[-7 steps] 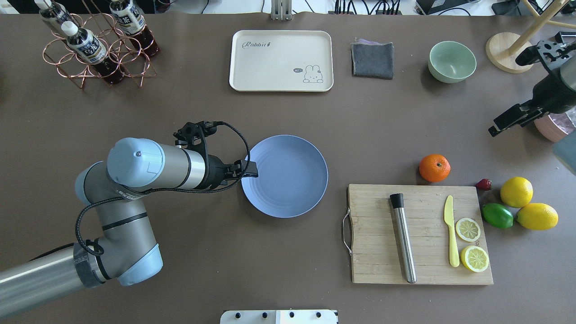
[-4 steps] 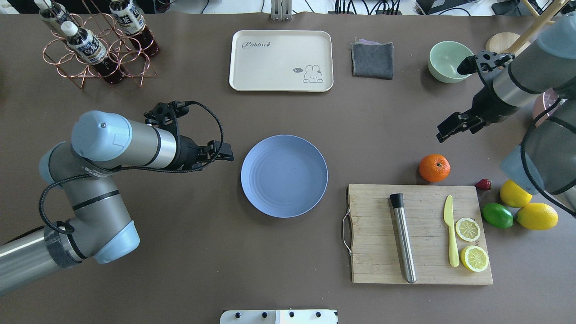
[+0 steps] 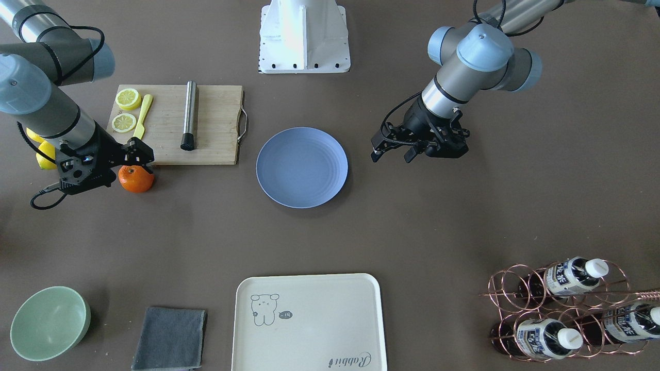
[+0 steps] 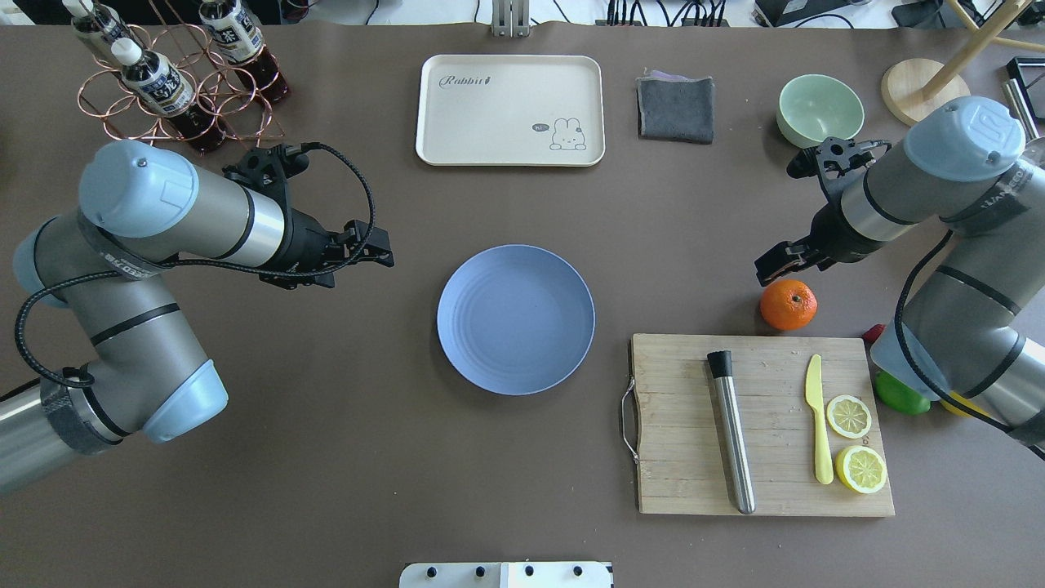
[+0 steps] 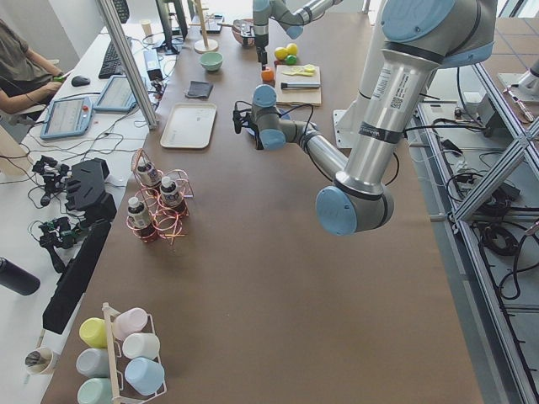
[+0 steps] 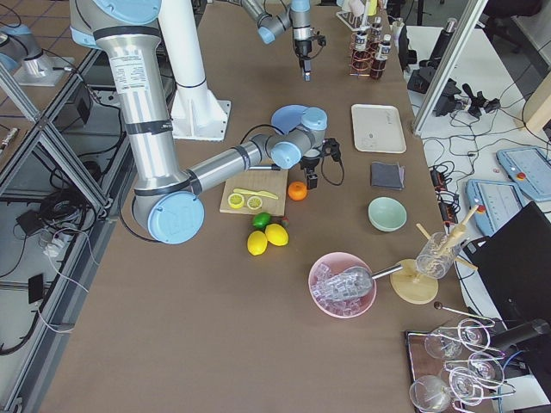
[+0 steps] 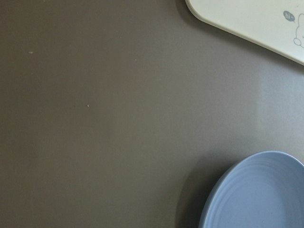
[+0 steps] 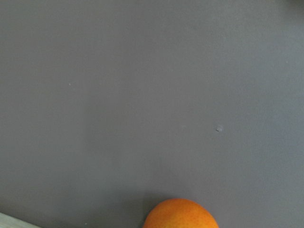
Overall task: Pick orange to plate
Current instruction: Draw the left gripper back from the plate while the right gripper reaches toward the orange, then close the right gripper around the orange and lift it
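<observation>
orange [image 4: 788,305] on table [image 4: 326,457] behind cutting board [image 4: 767,457] | plate [image 4: 515,319] left of cutting board | tray [image 4: 490,114] behind plate

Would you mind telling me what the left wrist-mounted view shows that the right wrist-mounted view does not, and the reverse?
Only the left wrist view shows part of the plate at its lower right and a corner of the cream tray at its upper right. Only the right wrist view shows the top of the orange at its bottom edge, plus a pale sliver in the lower-left corner, probably the cutting board. Both show the bare brown table.
</observation>
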`<state>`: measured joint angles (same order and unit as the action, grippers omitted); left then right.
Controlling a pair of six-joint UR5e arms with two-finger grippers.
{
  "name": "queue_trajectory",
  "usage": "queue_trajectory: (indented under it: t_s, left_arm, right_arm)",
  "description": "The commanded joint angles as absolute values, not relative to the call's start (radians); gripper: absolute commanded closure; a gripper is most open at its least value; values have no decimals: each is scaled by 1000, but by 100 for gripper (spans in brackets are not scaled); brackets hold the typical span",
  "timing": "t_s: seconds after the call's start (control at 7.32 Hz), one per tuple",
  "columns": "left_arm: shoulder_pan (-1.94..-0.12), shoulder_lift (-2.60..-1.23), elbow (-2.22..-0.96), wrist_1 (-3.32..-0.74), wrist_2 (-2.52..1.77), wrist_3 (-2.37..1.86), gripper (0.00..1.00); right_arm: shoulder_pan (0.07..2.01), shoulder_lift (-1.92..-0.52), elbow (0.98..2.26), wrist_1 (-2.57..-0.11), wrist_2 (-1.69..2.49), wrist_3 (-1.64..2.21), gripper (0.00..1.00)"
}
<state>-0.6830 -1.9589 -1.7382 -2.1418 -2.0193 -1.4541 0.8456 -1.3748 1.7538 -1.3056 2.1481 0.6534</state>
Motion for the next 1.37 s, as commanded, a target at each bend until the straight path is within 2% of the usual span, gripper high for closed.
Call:
queue_trajectory:
  t_s: [0.0, 0.55, 0.82, 0.96, 1.09, 1.23]
  left_arm:
    - [-684, -1950, -1756, -2134, -2016, -1459, 2]
    - [-683, -1922, -1784, -2134, -2014, -1460, 2]
    - [-686, -1919, -1796, -2134, -2016, -1460, 2]
    - [-684, -1919, -1796, -2134, -2016, -1462, 2]
    - [-684, -1921, -1798, -2132, -2016, -1463, 2]
    - [-686, -1919, -1796, -2132, -2016, -1463, 2]
  right_arm:
    - [819, -1399, 1762, -1301, 2106, 660, 1]
    - [782, -1399, 1744, -1301, 2095, 657, 3]
    - [776, -1397, 1727, -1301, 2092, 652, 8]
    - [776, -1397, 1724, -1301, 2085, 650, 16]
    - [776, -1399, 1723, -1301, 2082, 649, 29]
    - [776, -1397, 1726, -1301, 2082, 649, 71]
